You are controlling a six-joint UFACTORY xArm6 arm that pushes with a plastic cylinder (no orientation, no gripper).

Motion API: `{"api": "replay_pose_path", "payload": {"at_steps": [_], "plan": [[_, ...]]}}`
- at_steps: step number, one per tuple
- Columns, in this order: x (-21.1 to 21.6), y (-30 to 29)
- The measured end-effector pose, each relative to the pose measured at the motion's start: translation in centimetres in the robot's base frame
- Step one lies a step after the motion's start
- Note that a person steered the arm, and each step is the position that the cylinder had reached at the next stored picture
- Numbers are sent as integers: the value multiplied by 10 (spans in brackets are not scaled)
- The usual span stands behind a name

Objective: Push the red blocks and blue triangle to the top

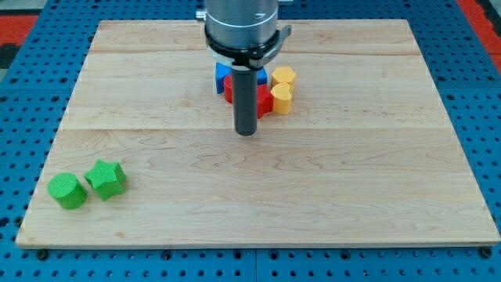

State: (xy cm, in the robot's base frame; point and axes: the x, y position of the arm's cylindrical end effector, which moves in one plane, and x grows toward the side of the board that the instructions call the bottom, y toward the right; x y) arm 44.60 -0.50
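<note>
My tip (246,131) rests on the wooden board just below a cluster of blocks near the view's top centre. The rod hides much of the cluster. A blue block (223,75) shows at the rod's left, with a sliver of blue at its right; its shape is unclear. A red block (228,88) sits below the blue one, and another red block (264,102) shows right of the rod. Two yellow blocks, the upper (283,77) and the lower (281,98), touch the cluster's right side.
A green cylinder (67,191) and a green star-shaped block (106,178) sit together near the board's bottom left corner. The wooden board (352,196) lies on a blue perforated base.
</note>
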Motion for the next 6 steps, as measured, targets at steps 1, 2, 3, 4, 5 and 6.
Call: {"api": "replay_pose_path", "payload": {"at_steps": [1, 2, 3, 4, 5, 6], "plan": [[-7, 9], [-8, 28], [-21, 31], [-58, -2], [-92, -30], [-130, -61]]}}
